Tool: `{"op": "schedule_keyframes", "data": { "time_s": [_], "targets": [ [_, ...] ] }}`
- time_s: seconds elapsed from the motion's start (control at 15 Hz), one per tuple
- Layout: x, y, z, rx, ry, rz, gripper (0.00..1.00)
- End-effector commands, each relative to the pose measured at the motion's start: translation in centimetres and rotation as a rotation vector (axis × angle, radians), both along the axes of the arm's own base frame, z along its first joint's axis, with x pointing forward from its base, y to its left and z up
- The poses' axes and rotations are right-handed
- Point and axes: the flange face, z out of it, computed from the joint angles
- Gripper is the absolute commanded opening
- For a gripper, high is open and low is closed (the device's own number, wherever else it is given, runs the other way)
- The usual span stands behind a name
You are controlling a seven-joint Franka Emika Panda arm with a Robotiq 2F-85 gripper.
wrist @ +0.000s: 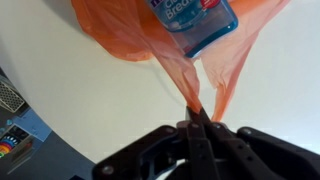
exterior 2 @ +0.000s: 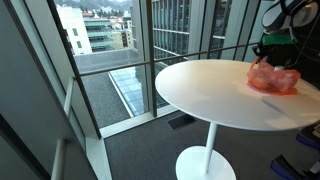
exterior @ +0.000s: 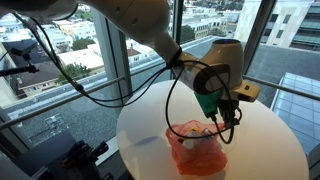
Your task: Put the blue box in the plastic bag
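Observation:
The orange translucent plastic bag sits on the round white table; it also shows in an exterior view and in the wrist view. The blue box lies inside the bag, its label showing through the bag's open mouth at the top of the wrist view. My gripper is shut on a pinched strip of the bag's rim. In an exterior view the gripper hangs just above the bag's right side.
The table stands on a single pedestal beside tall windows with a railing. Black cables loop from the arm over the table's left side. A perforated metal corner shows beyond the table edge.

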Motion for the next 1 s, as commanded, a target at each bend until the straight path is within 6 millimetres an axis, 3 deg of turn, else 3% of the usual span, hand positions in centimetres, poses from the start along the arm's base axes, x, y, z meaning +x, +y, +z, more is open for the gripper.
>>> {"op": "schedule_keyframes", "data": {
  "time_s": [0.0, 0.07, 0.2, 0.93],
  "targets": [
    [-1.2, 1.2, 1.6, -0.021, -0.028, 0.011, 0.02],
    [-1.3, 1.4, 1.7, -0.017, -0.025, 0.013, 0.03],
    [-1.6, 1.8, 1.9, -0.006, -0.019, 0.021, 0.26],
    [-3.3, 4.2, 4.8, 0.038, 0.066, 0.11, 0.26]
  ]
}}
